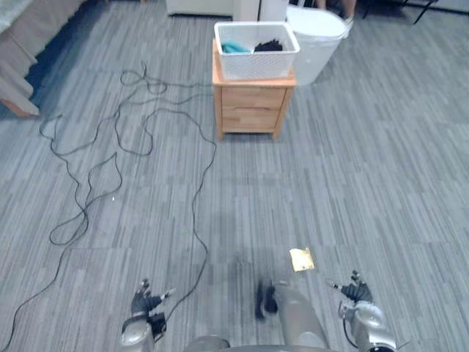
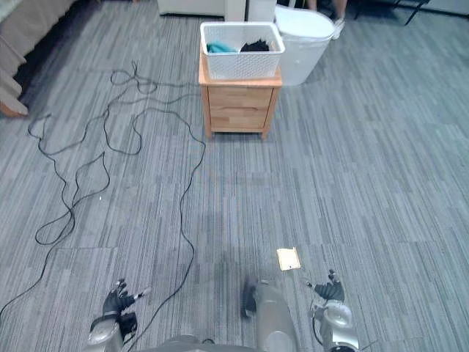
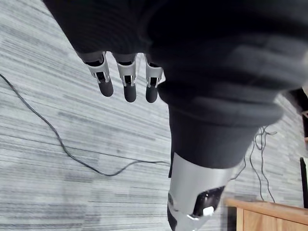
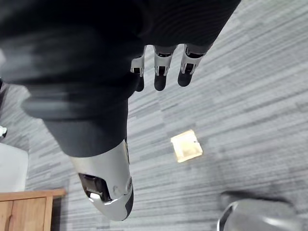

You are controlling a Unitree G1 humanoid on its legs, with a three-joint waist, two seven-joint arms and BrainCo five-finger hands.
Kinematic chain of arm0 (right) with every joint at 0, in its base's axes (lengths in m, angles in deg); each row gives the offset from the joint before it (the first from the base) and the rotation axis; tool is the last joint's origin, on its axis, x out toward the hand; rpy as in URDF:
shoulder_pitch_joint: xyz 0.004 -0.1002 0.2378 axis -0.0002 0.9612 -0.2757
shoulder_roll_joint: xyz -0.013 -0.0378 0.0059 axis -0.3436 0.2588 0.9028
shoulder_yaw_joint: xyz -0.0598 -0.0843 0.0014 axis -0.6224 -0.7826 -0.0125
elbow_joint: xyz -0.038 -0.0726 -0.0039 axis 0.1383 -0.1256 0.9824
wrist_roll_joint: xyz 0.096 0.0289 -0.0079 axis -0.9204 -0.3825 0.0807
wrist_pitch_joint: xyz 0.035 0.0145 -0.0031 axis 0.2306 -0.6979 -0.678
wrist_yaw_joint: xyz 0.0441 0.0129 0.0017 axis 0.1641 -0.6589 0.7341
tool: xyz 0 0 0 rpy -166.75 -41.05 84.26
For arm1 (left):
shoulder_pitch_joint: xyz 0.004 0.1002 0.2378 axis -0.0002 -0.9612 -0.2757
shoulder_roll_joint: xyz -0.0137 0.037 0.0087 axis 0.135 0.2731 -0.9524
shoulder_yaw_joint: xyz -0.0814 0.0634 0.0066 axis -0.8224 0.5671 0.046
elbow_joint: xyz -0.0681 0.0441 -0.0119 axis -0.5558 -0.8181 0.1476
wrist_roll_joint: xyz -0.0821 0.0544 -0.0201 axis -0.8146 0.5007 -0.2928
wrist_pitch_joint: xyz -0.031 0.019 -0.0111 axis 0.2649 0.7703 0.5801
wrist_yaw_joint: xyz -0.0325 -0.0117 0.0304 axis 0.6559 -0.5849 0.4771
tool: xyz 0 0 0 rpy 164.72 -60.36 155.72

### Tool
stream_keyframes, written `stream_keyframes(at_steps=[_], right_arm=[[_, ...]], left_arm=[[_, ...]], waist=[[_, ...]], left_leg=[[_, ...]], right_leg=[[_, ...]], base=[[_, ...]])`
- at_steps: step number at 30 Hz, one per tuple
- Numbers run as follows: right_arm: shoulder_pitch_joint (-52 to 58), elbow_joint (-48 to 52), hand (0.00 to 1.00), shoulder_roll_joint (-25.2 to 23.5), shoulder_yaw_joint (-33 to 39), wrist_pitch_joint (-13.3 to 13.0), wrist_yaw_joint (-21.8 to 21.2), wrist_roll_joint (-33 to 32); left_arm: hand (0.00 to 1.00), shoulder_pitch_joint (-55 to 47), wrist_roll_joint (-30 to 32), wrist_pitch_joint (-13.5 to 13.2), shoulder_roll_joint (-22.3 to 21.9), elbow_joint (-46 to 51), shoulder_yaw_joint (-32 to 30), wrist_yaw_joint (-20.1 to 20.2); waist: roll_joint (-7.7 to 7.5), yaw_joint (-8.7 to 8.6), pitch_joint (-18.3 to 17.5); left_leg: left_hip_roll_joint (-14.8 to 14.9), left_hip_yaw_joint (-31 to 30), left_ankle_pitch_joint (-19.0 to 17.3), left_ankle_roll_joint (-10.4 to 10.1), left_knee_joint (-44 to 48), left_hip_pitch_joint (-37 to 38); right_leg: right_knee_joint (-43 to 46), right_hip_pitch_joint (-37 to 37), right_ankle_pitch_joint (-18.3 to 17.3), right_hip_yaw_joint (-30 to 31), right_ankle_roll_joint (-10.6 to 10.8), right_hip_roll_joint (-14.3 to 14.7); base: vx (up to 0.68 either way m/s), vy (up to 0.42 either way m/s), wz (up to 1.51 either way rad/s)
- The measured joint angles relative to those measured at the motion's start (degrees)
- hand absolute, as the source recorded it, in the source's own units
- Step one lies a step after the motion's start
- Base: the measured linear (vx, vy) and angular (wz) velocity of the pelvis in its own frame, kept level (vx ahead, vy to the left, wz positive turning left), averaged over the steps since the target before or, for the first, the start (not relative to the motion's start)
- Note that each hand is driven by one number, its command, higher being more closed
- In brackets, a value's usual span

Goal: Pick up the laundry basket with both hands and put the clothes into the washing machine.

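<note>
Fingers (image 3: 128, 83) of the left hand (image 1: 143, 302) hang straight and fully spread, holding nothing, at the lower left of the head view. At lower right the right hand (image 1: 356, 293) shows its own fingers (image 4: 160, 76) straight and empty as well. Both hands hover above the grey striped carpet floor (image 1: 352, 169), where a small yellow tag (image 1: 301, 259) lies near the right hand. Well apart from both, at upper centre of the frame, the white laundry basket (image 1: 256, 64) sits on top of a small wooden cabinet (image 1: 251, 103) with two drawers. Teal clothes (image 1: 234, 48) and dark clothes (image 1: 268, 45) lie inside the basket. A white toilet (image 1: 316, 44) stands just beside the cabinet on its right
</note>
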Motion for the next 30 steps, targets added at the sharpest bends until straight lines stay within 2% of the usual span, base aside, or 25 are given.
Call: stream_keyframes(at_steps=[1, 2, 3, 4, 5, 7, 8, 9, 10, 12, 14, 15, 16, 17, 18, 19, 20, 21, 23, 24, 25, 28, 29, 30], right_arm=[[-0.5, 0.0, 0.0, -0.2, -0.1, 0.1, -0.2, 0.4], [-0.8, 0.8, 0.0, -1.0, -0.6, 0.1, -0.6, 0.8], [-0.7, 2.0, 0.0, -1.4, -1.3, 0.3, -1.3, 1.4], [-0.8, 2.8, 0.0, -1.6, -2.5, 0.3, -1.5, 1.8], [-0.7, 4.1, 0.0, -2.6, -3.4, 0.2, -1.7, 1.8], [-0.7, 6.1, 0.0, -4.1, -3.6, -0.4, -1.6, 1.7], [-0.7, 7.4, 0.0, -4.7, -3.7, -0.5, -1.6, 1.6], [-0.6, 8.0, 0.0, -5.0, -3.7, -0.6, -1.5, 1.6], [-0.6, 8.7, 0.0, -5.0, -4.0, -0.6, -1.5, 1.6], [-1.2, 9.0, 0.0, -4.9, -4.0, -0.5, -1.2, 1.6], [-0.5, 8.7, 0.0, -4.8, -3.6, -0.5, -1.0, 1.7], [-0.4, 8.2, 0.0, -4.7, -3.0, -0.5, -0.9, 1.7], [0.2, 8.0, 0.0, -5.1, -2.7, -0.2, -0.9, 1.7], [2.3, 8.2, 0.0, -5.7, -2.6, -0.3, -0.9, 1.8], [2.7, 8.2, 0.0, -6.1, -2.6, -0.3, -0.9, 1.8], [2.6, 8.2, 0.0, -7.1, -2.7, -0.2, -1.0, 2.4], [2.8, 8.1, 0.0, -7.5, -3.3, -0.2, -1.0, 3.0], [2.9, 7.9, 0.0, -7.6, -4.6, -0.1, -1.0, 3.4], [2.8, 7.8, 0.0, -7.9, -6.3, 0.0, -1.1, 4.2], [2.6, 8.0, 0.0, -8.5, -6.7, -0.3, -1.1, 4.4], [2.5, 7.8, 0.0, -8.5, -6.8, -0.4, -1.1, 4.5], [1.0, 5.5, 0.0, -8.0, -6.6, -0.3, -1.1, 4.5], [1.0, 5.3, 0.0, -7.8, -6.6, -0.3, -1.1, 4.5], [1.0, 5.3, 0.0, -7.7, -6.6, -0.3, -1.1, 4.5]], left_arm=[[0.0, -0.1, 0.1, 0.0, -0.8, -0.1, 0.0, 0.2], [0.0, 0.1, 0.1, 0.0, -1.1, -0.2, -0.1, 0.1], [0.0, -0.1, 0.3, 0.1, -1.8, -0.2, -0.5, 0.2], [0.0, -0.5, 0.4, 0.1, -2.9, -0.1, -1.6, 0.3], [0.0, -0.8, 0.4, 0.1, -3.6, 0.1, -2.2, 0.4], [0.0, -0.8, 0.4, 0.2, -4.1, 0.8, -2.2, 1.0], [0.0, -1.2, 0.5, 0.1, -4.8, 2.2, -2.1, 1.4], [0.0, -1.4, 0.5, 0.1, -5.0, 3.1, -1.9, 1.4], [0.0, -1.7, 0.5, 0.0, -5.3, 4.2, -1.8, 1.5], [0.0, -2.0, 0.7, 0.1, -5.5, 4.6, -1.8, 1.5], [0.0, -2.4, 1.1, 0.1, -6.3, 4.6, -1.7, 1.4], [0.0, -2.9, 1.1, 0.2, -6.5, 4.3, -1.7, 1.4], [0.0, -3.6, 1.1, 0.5, -6.3, 3.8, -1.7, 1.4], [0.0, -4.6, 1.1, 0.7, -6.3, 3.8, -1.4, 1.3], [0.0, -4.7, 1.1, 0.7, -6.3, 3.8, -1.1, 1.3], [0.0, -4.6, 1.1, 0.7, -6.0, 3.7, -0.3, 1.3], [0.0, -4.2, 1.1, 0.8, -5.2, 2.7, 1.5, 1.3], [0.0, -4.0, 1.1, 0.9, -4.9, 2.5, 3.1, 1.3], [0.0, -3.7, 1.1, 0.8, -4.5, 2.6, 3.3, 1.3], [0.0, -3.1, 1.1, 0.7, -3.9, 2.6, 3.2, 1.2], [0.0, -2.9, 1.1, 0.7, -3.7, 2.5, 3.1, 1.3], [0.0, -1.9, 1.1, 0.7, -3.1, 2.1, 2.5, 1.2], [0.0, -2.0, 1.1, 0.7, -3.0, 1.4, 2.5, 1.2], [0.0, -2.1, 1.1, 0.7, -2.7, 1.1, 2.3, 1.2]], waist=[[2.26, -0.19, 0.2], [2.84, -0.26, 0.5], [3.42, 0.04, 1.0], [4.18, 0.54, 1.5], [4.37, 1.46, 1.8], [3.51, 3.04, 2.4], [2.83, 4.24, 2.6], [2.45, 4.56, 2.5], [2.16, 4.9, 2.5], [2.45, 5.03, 2.5], [2.03, 6.37, 2.3], [2.15, 6.47, 2.2], [0.92, 6.66, 1.3], [-0.72, 7.36, -0.7], [-1.27, 7.73, -1.0], [-2.37, 7.71, -1.0], [-2.97, 6.66, -1.0], [-2.81, 5.36, -1.0], [-2.39, 4.53, -0.8], [-1.43, 4.48, -0.9], [-1.5, 4.48, -1.0], [-1.85, 4.33, -1.0], [-1.96, 4.2, -1.1], [-2.31, 4.18, -1.3]], left_leg=[[2.3, 0.0, 0.8, -1.8, 5.7, -1.3], [2.9, 0.6, 4.0, -5.9, 12.7, -3.8], [4.2, 1.3, 10.3, -6.8, 22.8, -7.4], [6.4, 1.3, 14.8, -7.6, 34.9, -11.9], [9.8, 3.1, 13.4, -5.7, 50.4, -17.9], [12.8, 5.8, 10.9, -1.7, 61.1, -25.2], [13.3, 7.9, 9.8, 0.1, 60.2, -30.2], [13.2, 8.8, 9.3, 0.9, 58.4, -32.5], [13.3, 10.2, 8.4, 1.5, 52.5, -36.9], [11.7, 10.7, 8.3, 1.7, 37.7, -41.5], [7.6, 8.3, 11.7, -1.9, 13.3, -40.9], [6.4, 6.2, 13.2, -1.7, 7.9, -40.3], [5.2, 4.2, 19.7, 0.3, 7.5, -39.4], [3.9, 5.0, 21.2, 2.2, 8.7, -39.0], [3.8, 6.1, 19.8, 4.0, 9.9, -38.5], [3.1, 7.8, 17.4, 4.8, 11.3, -36.2], [2.0, 8.8, 14.5, 6.0, 12.4, -32.9], [1.3, 9.1, 12.2, 6.8, 13.0, -29.4], [1.6, 9.5, 10.8, 7.3, 12.1, -24.2], [2.2, 9.7, 9.8, 6.7, 9.4, -20.2], [2.3, 9.7, 9.7, 6.6, 8.8, -19.6], [3.4, 9.7, 9.7, 6.5, 5.2, -15.2], [3.8, 9.5, 9.3, 5.3, 4.9, -14.3], [3.7, 9.3, 8.7, 4.2, 4.9, -13.9]], right_leg=[[7.3, -1.5, -2.8, -1.6, -2.4, 0.5], [10.0, -1.1, -5.8, -1.7, -2.7, 0.9], [10.7, 1.4, -8.4, -1.4, -3.1, 1.7], [9.9, 5.1, -10.3, -1.0, -3.4, 2.9], [8.1, 11.0, -12.2, -0.4, -3.9, 4.7], [5.6, 19.0, -13.8, 0.9, -5.0, 5.4], [2.8, 24.0, -14.3, 1.8, -4.9, 5.4], [0.9, 26.3, -14.9, 2.4, -4.3, 5.3], [-3.0, 30.2, -16.1, 2.8, -2.5, 5.4], [-6.4, 34.4, -17.2, 3.5, -1.5, 5.6], [-8.3, 37.6, -19.2, 5.5, 1.1, 5.1], [-8.6, 39.1, -20.9, 6.2, 1.9, 5.1], [-7.0, 40.3, -23.9, 7.6, 3.5, 3.7], [-1.8, 39.0, -26.1, 8.8, 6.0, 1.6], [3.3, 36.9, -26.8, 8.9, 7.1, 0.5], [18.6, 31.5, -26.3, 8.5, 9.5, -2.5], [34.1, 25.8, -24.4, 6.8, 12.8, -6.6], [43.3, 22.9, -24.7, 5.2, 12.0, -9.7], [47.3, 20.2, -25.3, 3.7, 10.6, -11.2], [45.8, 17.0, -25.7, 2.3, 10.3, -11.3], [44.7, 16.4, -25.7, 2.0, 10.3, -11.2], [24.2, 13.6, -25.0, 1.2, 10.5, -9.0], [13.8, 13.6, -21.1, 2.4, 10.1, -7.4], [8.3, 13.9, -17.7, 3.7, 10.1, -6.7]], base=[[0.9, -0.191, 0.26], [0.92, -0.219, -0.01], [0.62, -0.156, -0.06], [0.77, -0.194, -0.2], [0.6, -0.136, -0.22], [0.66, -0.126, -0.21], [0.61, -0.094, -0.16], [0.69, -0.079, -0.21], [0.56, -0.047, -0.11], [0.56, 0.01, -0.13], [0.58, 0.113, -0.52], [0.63, 0.212, -0.67], [0.58, 0.231, -0.63], [0.63, 0.236, -0.61], [0.66, 0.227, -0.67], [0.75, 0.266, -0.48], [0.85, 0.284, -0.29], [0.68, 0.214, -0.05], [0.43, 0.09, -0.11], [0.34, 0.05, -0.15], [0.42, 0.017, 0.0], [0.37, -0.072, 0.17], [0.29, -0.124, 0.18], [0.38, -0.163, 0.34]])
